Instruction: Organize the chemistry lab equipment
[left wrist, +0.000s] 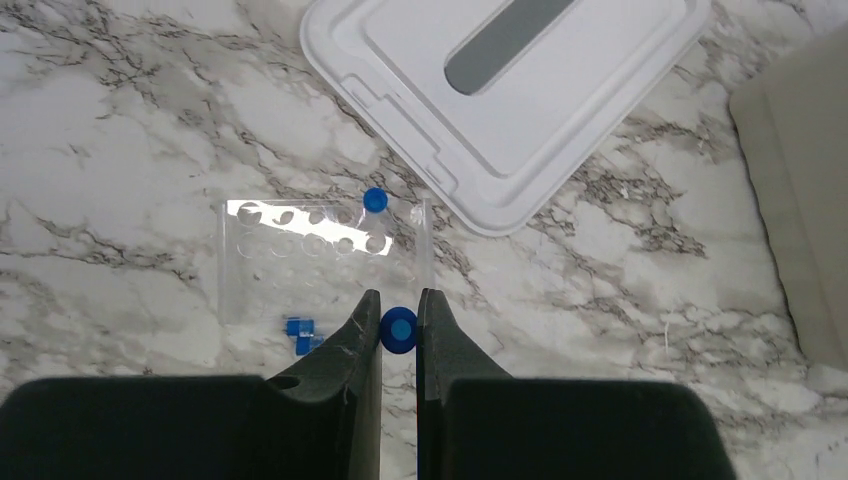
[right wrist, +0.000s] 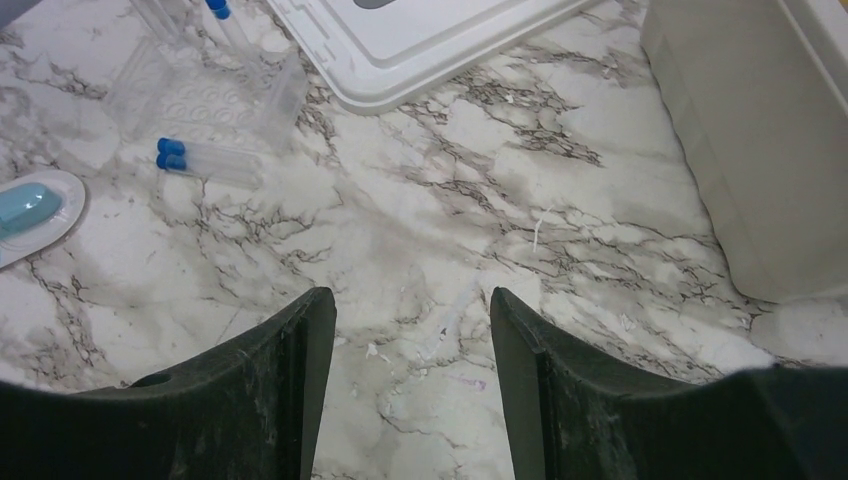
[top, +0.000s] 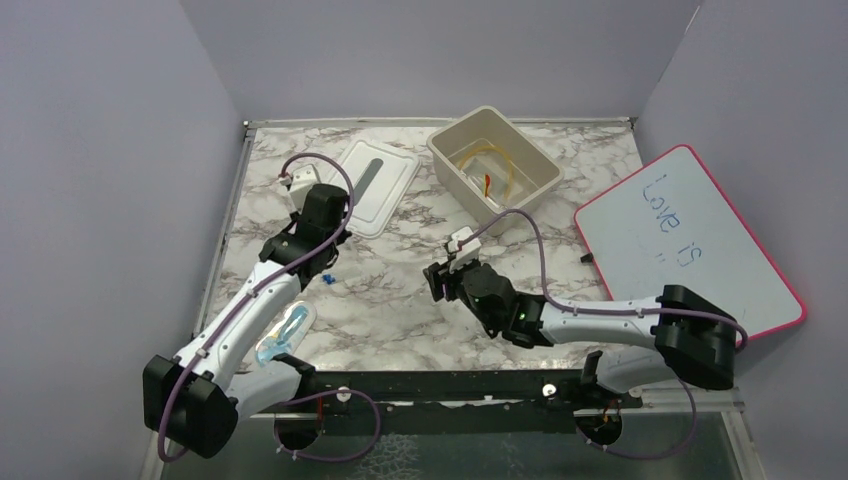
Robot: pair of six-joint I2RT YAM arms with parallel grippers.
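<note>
Toward the left edge of the marble counter [top: 400, 300], the clear plastic rack with rows of holes [left wrist: 300, 270] lies just ahead of the left claw [left wrist: 400, 298]. That claw is clamped on a small blue-capped clear tube [left wrist: 400, 331], seen end-on, so apparently upright. The right claw [right wrist: 410, 300] gapes empty, farther off. Only the left wrist view shows the grip; overhead, the arm hides it.

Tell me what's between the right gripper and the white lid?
Just bare marble table between right gripper and white lid, shown in the right wrist view.
</note>
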